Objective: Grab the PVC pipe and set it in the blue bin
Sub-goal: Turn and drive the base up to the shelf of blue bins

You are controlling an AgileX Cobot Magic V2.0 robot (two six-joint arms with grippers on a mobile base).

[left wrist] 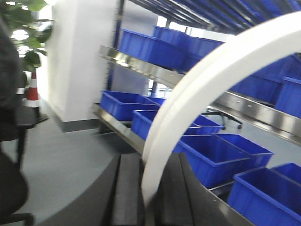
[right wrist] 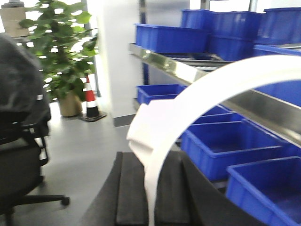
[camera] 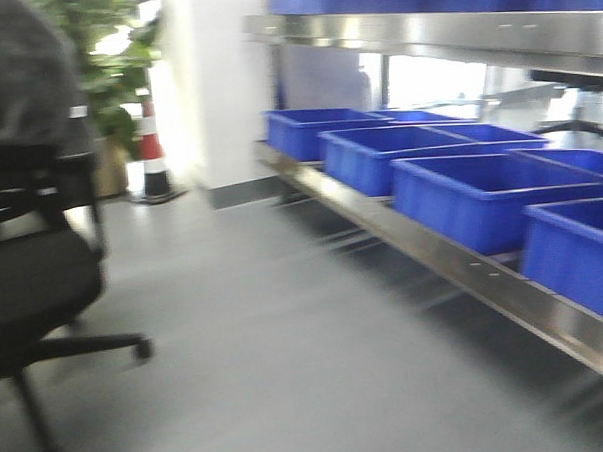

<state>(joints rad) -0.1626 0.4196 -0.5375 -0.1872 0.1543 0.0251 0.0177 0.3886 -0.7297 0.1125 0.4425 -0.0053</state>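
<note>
Left gripper is narrow, pads pinched on the PVC pipe, which arcs up toward 1 o'clock, and I judge I'm gripping low so the curve rides clear of the racking. Right gripper is likewise closed on a second white curved piece, blunt end poking out at 11 o'clock; same pipe or a twin, I can't tell. Everything's smeared. Out front, the blue bins line the lower steel shelf from 1 to 4 o'clock, sitting flat, and the insides I can see hold nothing. More bins sit above. Office chair is at 9 o'clock and a traffic cone at 11. No drop yet.
</note>
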